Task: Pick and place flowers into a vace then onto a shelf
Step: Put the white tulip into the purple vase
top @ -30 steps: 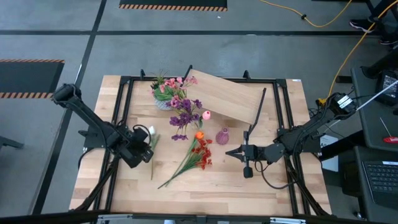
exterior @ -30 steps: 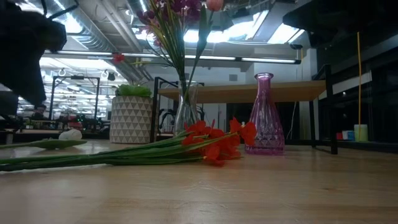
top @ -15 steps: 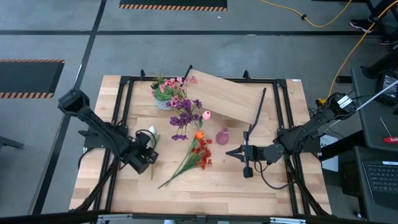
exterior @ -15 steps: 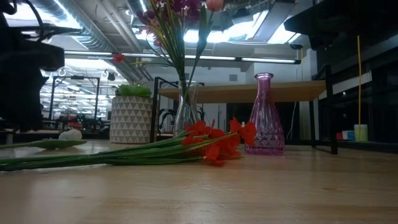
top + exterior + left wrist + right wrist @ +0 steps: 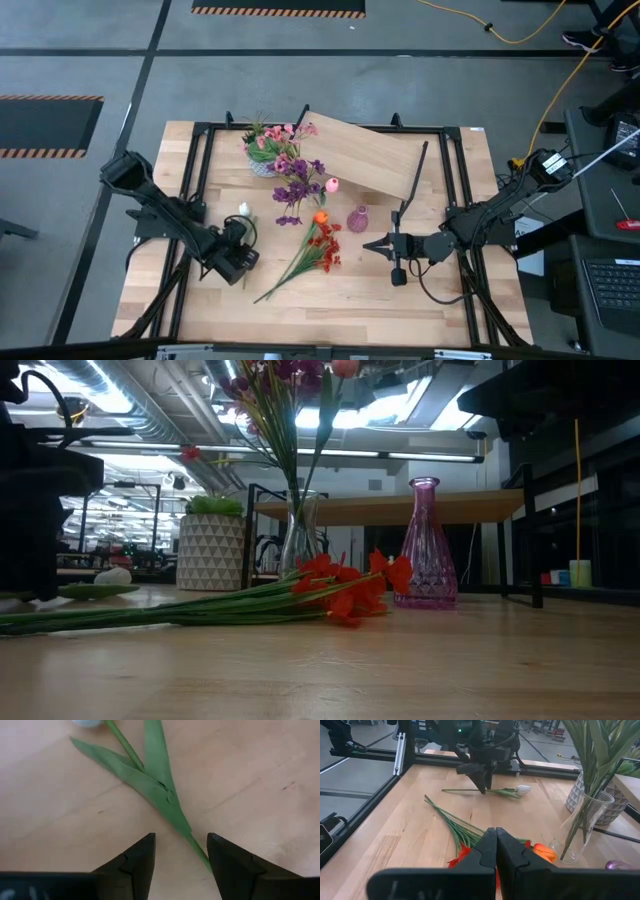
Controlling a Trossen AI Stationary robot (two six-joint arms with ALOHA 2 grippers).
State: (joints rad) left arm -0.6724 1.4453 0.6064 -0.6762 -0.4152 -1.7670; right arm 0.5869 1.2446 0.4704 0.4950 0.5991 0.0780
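Note:
A single white flower lies flat on the table at the left, its green stem running toward the near edge. My left gripper points down over that stem, open, one finger on each side of it, low over the wood. The red-orange bunch lies on the table at the middle. A pink glass vase stands upright beside it. A clear vase holds purple and pink flowers. The shelf stands at the far side. My right gripper waits shut, right of the bunch.
A green plant in a white patterned pot stands at the far left beside the clear vase. A black metal frame runs round the table's edges. Bare wood lies along the near edge.
My left gripper has come down toward the white flower's stem and shifted a little toward the table's near edge, ending low over the wood. The flowers and vases have kept their places.

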